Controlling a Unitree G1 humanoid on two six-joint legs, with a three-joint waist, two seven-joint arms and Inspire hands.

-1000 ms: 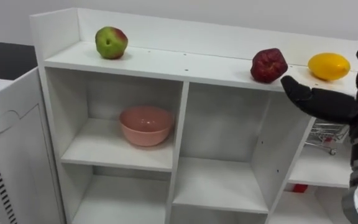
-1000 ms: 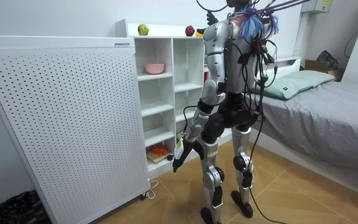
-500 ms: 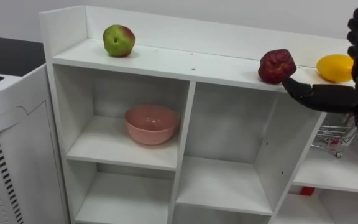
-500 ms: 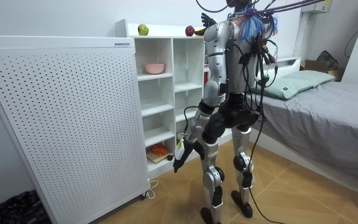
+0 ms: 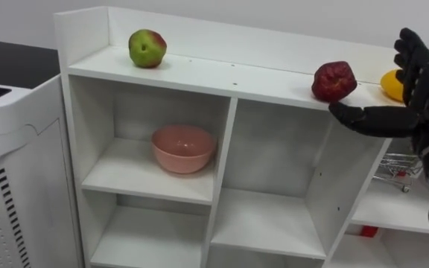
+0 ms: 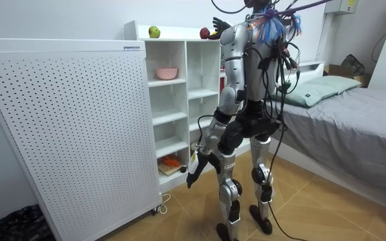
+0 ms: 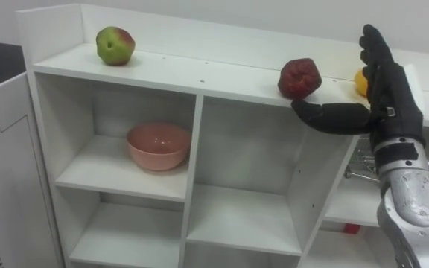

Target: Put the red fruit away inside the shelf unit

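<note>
The white closet (image 5: 229, 186) has a top shelf with a low wall along its back and left end, and an open front edge. A green apple (image 5: 147, 48) sits at the upper left of the frame, back from that edge. A long bare stretch of shelf lies between it and a red fruit (image 5: 334, 81) at the upper right, which sits close to the front edge. The right robot hand (image 5: 423, 100) is at the right side of the frame with its fingers spread straight up and its thumb reaching left, just under the red fruit. I cannot tell if they touch. A yellow fruit (image 5: 391, 84) peeks out from behind those fingers. A pink bowl (image 5: 183, 147) sits in the upper left box of the closet. In the room view the left robot hand (image 6: 193, 175) hangs low by the leg; it is spread open. A big white board with holes (image 6: 66, 127) stands right beside the closet; its small label is too tiny to read.
</note>
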